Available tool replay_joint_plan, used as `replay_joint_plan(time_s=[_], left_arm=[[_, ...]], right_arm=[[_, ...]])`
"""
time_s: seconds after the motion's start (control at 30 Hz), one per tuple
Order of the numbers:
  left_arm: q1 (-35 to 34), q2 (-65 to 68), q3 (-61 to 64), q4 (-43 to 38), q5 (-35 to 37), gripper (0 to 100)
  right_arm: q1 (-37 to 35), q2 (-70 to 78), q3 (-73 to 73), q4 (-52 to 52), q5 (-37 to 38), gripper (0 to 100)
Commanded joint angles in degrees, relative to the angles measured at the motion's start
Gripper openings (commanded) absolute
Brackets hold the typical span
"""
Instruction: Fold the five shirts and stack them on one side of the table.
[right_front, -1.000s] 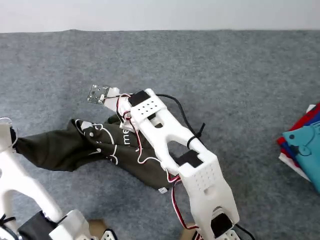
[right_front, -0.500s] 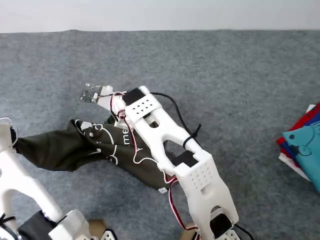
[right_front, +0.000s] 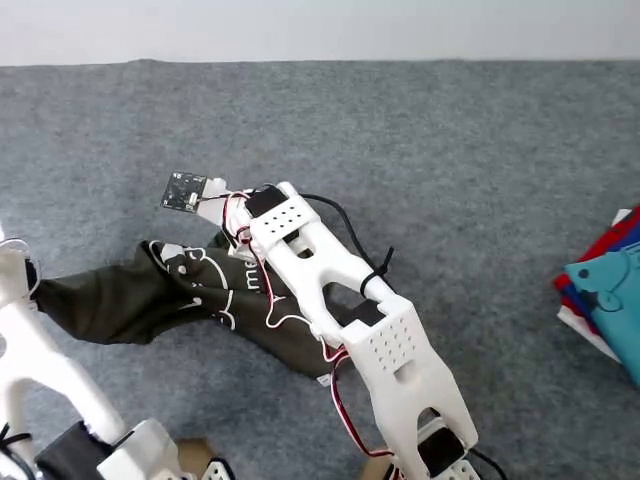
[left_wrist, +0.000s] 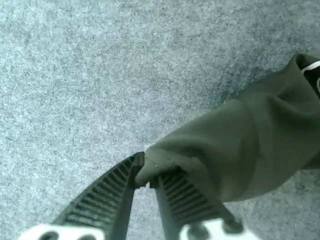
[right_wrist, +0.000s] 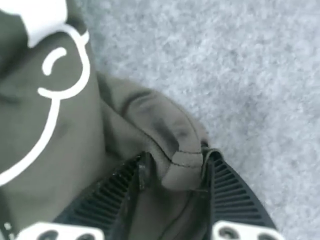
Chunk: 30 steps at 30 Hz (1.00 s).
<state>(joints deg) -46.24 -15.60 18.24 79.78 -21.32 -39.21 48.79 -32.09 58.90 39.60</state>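
A dark olive shirt (right_front: 200, 295) with white print lies crumpled across the grey table (right_front: 450, 160), stretched out toward the left. In the high view my left gripper (right_front: 32, 287) sits at the shirt's far left end. Up close, the left gripper (left_wrist: 145, 170) is shut on a bunched edge of the shirt (left_wrist: 240, 145). My right gripper (right_front: 233, 232) is at the shirt's far edge, mostly hidden under its own arm. Its wrist view has the right gripper (right_wrist: 175, 162) part open around a thick fold of the shirt (right_wrist: 60, 125), beside the white print.
A stack of folded shirts (right_front: 605, 290) in red, white and teal sits at the table's right edge. The right arm (right_front: 350, 300) stretches over the near part of the olive shirt. Bare grey surface spreads across the back and the right half.
The right arm has shifted slightly left along the shirt's far edge. The left arm has dipped a little, and the shirt's left end has drawn in slightly.
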Motion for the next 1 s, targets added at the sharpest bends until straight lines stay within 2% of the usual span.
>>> replay_joint_plan(time_s=[0.0, 0.07, 0.23, 0.53, 0.7, 0.87, 0.97], left_arm=[[-0.18, -0.62, -0.31, -0.97, 0.62, 1], [-0.18, -0.62, -0.31, -0.97, 0.62, 1], [-0.18, -0.7, -0.57, -0.97, 0.62, 1], [0.35, -2.11, -5.58, 1.58, 0.62, 1], [4.4, -8.53, -6.37, 2.02, 0.62, 1], [10.29, -16.35, -6.55, 1.93, 0.62, 1], [13.27, -19.69, -8.4, 1.93, 0.62, 1]], right_arm=[[0.84, 0.13, -4.66, -1.01, 2.81, 9.3], [1.71, 0.04, -6.24, -0.92, 5.1, 1.0], [3.38, 0.04, -14.42, 5.58, 7.12, 1.2], [7.78, 0.04, -38.68, 25.1, 7.12, 1.1], [9.89, 0.13, -51.69, 34.07, 8.53, 1.1], [14.11, -0.04, -64.62, 37.93, 12.22, 1.1], [17.54, -4.62, -64.35, 38.29, 14.33, 1.1]])
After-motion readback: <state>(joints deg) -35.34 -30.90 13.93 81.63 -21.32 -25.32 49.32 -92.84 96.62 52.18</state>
